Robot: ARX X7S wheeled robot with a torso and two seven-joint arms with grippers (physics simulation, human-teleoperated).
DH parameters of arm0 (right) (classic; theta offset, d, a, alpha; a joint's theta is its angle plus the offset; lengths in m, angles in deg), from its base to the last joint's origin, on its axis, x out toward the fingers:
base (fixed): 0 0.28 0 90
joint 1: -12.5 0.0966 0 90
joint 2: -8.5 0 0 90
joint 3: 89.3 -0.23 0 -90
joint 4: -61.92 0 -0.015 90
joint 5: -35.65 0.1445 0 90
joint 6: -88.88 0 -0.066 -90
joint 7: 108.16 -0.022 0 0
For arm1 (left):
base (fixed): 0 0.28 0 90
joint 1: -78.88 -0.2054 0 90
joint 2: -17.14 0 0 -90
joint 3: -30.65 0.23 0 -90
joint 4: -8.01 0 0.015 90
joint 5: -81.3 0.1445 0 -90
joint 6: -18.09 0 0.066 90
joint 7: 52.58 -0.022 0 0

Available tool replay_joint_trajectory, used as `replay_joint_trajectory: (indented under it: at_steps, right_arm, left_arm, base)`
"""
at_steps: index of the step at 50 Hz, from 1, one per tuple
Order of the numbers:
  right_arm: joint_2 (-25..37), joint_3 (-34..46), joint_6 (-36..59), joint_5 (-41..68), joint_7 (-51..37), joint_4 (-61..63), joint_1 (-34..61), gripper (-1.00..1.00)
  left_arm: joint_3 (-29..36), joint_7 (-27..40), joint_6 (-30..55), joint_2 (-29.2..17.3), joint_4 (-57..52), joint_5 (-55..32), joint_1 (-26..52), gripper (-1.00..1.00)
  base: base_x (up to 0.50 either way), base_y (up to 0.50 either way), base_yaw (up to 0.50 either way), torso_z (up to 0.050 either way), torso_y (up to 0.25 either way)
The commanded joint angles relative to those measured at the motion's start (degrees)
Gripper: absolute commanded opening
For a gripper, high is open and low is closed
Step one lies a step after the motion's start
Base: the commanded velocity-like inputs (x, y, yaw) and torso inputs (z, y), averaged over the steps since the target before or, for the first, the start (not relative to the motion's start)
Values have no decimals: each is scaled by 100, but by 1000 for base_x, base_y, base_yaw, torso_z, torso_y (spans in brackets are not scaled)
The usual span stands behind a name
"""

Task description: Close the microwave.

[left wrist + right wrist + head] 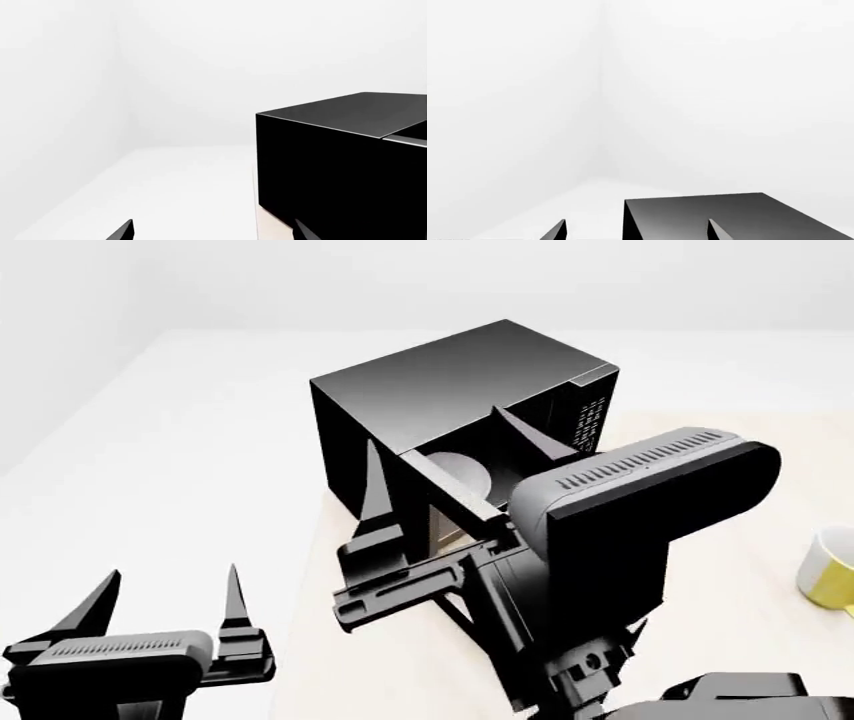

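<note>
White walls and floor are filling the background; the pale wood surface (747, 580) is carrying everything. The microwave (454, 390) is sitting at the surface's far-left corner, body angled, keypad panel (591, 420) facing right-front. Its door (454, 490) is standing open, swung out toward the robot, white plate (461, 472) showing inside. The right gripper (434, 470) is raised above and short of the open door, jaws spread, only overlapping it in the head view. The left gripper (167, 600) is hanging low, well off the microwave's left side, jaws spread, empty. Right arm is clearly nearer, so I'd judge the push comes from it: the door needs sweeping away from the robot, toward the cavity. Hinge side and handle are being blocked by the right arm. Both wrist views are catching the black top and fingertip ends. A white mug with yellow markings (830, 565) is getting cropped at the right edge.
</note>
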Motion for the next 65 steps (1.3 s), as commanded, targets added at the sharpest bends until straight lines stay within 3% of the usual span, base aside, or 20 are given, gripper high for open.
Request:
replay_joint_trajectory:
  at_steps: [1, 25, 65]
  right_arm:
    - [-140, 60, -30, -113, 205, -393, 106, 100]
    - [-80, 395, -243, -876, 848, -981, -316, 100]
    - [-35, 722, -427, -1095, 1158, -1179, -772, 100]
  left_arm:
    - [5, 25, 20, -23, -23, -36, 6, 100]
    - [45, 47, -37, -69, 2, -65, -2, 100]
    - [78, 107, -81, -137, 34, -132, 2, 100]
  base:
    - [0, 0, 0, 0, 0]
    - [0, 0, 0, 0, 0]
    - [0, 0, 0, 0, 0]
